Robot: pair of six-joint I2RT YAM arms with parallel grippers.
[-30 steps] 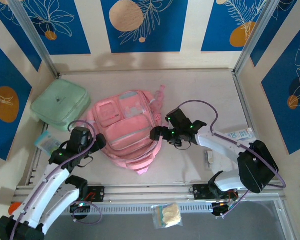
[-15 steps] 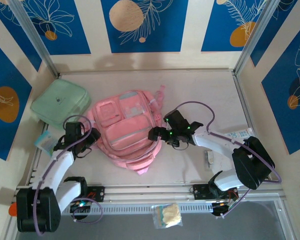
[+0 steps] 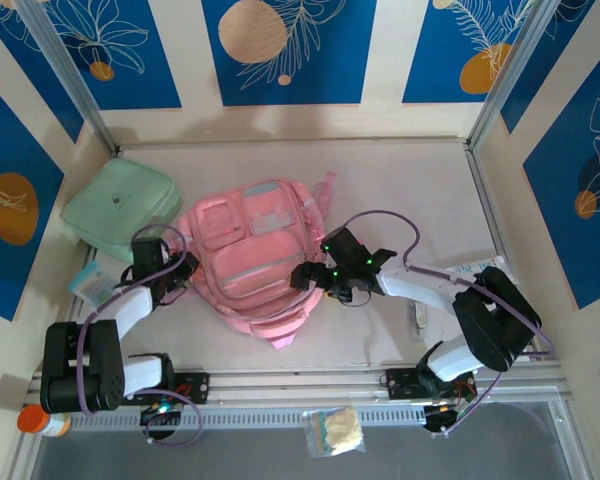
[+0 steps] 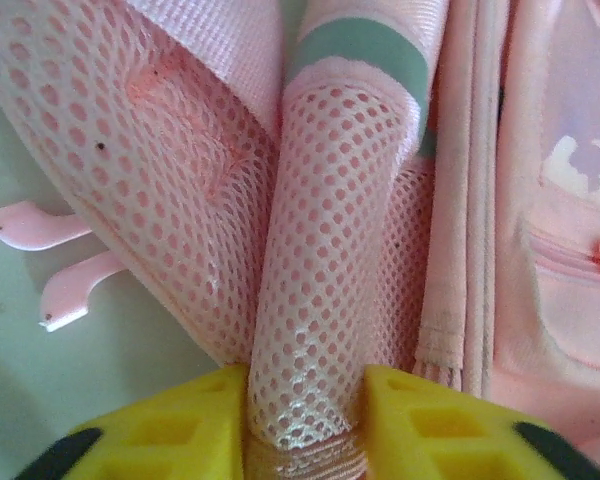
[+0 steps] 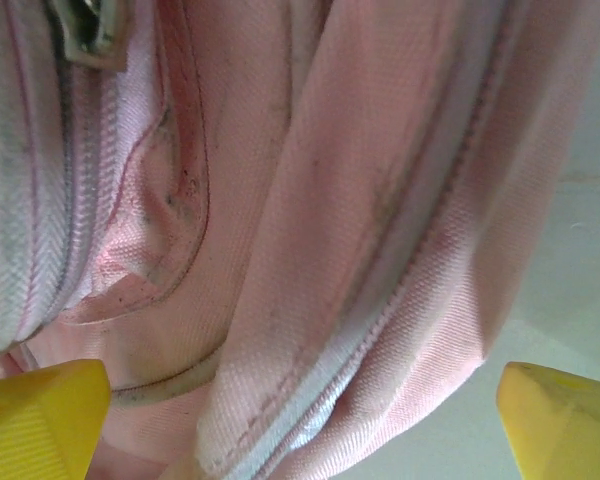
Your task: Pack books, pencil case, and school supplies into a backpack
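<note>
Top external view: the pink backpack (image 3: 248, 252) lies front up in the middle of the worktop (image 3: 400, 190), and a mint green pouch (image 3: 120, 208) sits just beside its far left corner. The left claw (image 3: 180, 272) is at the bag's left edge, where its own wrist and cable largely mask it. The right claw (image 3: 305, 277) is at the bag's right edge. A pale blue packet (image 3: 92, 282) is half hidden under the left arm. A white carton (image 3: 477, 268) with blue print is cut off by the right arm, and its lettering is too small to read. The small mark on the pouch is also too small to read. An orange-capped bottle (image 3: 35, 420) lies near the left arm's base, partly covered.

In the left wrist view, the yellow fingers (image 4: 170, 430) are cropped by the bottom edge and are pressed together on a fold of the bag's pink mesh strap (image 4: 320, 270), pinching it. Two pink buckle prongs (image 4: 50, 228) stick out at the left.

In the right wrist view, only the yellow fingertips (image 5: 40, 415) show. They are spread wide at the two bottom corners, with pink cloth and zip tracks between them. Whether they touch the cloth cannot be told.
</note>
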